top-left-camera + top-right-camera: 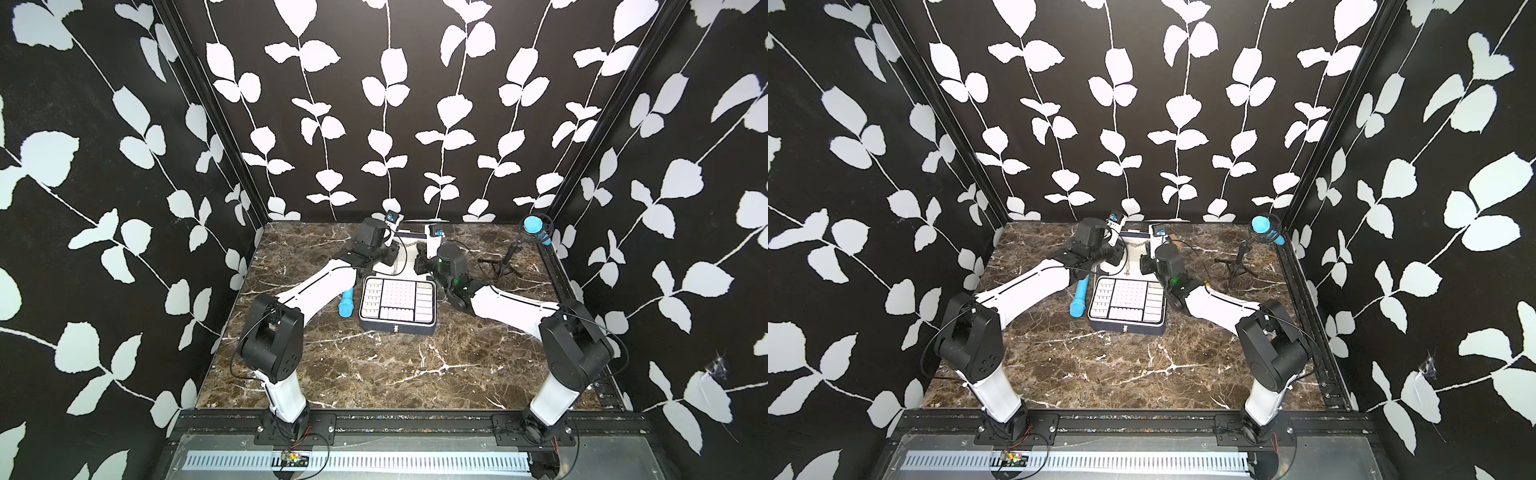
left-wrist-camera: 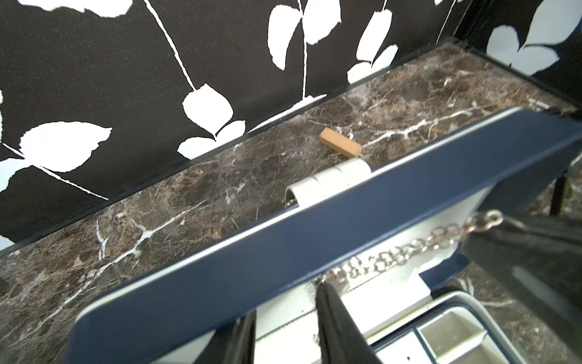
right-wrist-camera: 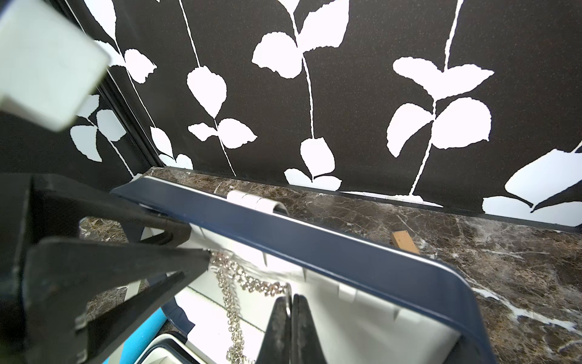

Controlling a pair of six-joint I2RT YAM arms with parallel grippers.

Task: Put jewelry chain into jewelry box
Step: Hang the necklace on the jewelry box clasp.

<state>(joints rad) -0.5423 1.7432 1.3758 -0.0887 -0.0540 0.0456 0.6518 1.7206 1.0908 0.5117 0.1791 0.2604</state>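
Black right gripper [image 3: 291, 302] has its jaws pressed together, pinching one end of the jewelry chain [image 3: 252, 285], which is made of silvery round links. The chain runs across to the left gripper [image 3: 198, 242], whose jaws are apart, and catches at one fingertip. A strand hangs before the white lining of the open navy jewelry box [image 3: 315, 239] lid.

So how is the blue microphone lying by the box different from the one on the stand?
The lying microphone rests flat on the table; the raised microphone is perched up on a small black tripod. The lying microphone is close beside the open jewelry box; the raised microphone stands apart, near the far corner on the robot's right. Both are blue.
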